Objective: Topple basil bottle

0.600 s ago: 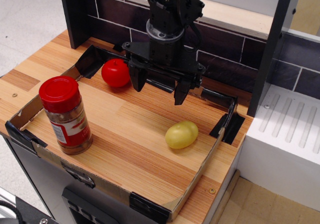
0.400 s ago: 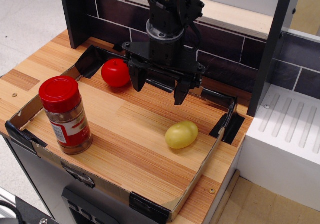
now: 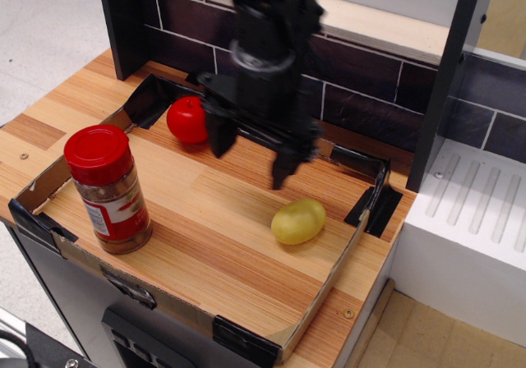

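gripper [image 3: 251,161] jaws spread, empty, blurred | basil bottle [image 3: 109,190] upright at tray's front-left corner, well apart | risk: sweep could clip red ball [image 3: 188,120] or yellow fruit [image 3: 298,221], or slide bottle instead of tipping

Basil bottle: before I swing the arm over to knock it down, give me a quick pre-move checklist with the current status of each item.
1. Basil bottle upright, red lid on, near the front-left corner of the tray: ok, not yet toppled.
2. Hand free of load, fingers apart with nothing between them: ok.
3. Hand clear of the bottle: ok, it hangs over mid-tray, well to the bottle's right; image is motion-blurred.
4. Path between hand and bottle: ok, bare wood; the red ball sits behind, the yellow fruit to the right.
5. Room for the bottle to fall: cannot tell; the cardboard wall stands close on its left.
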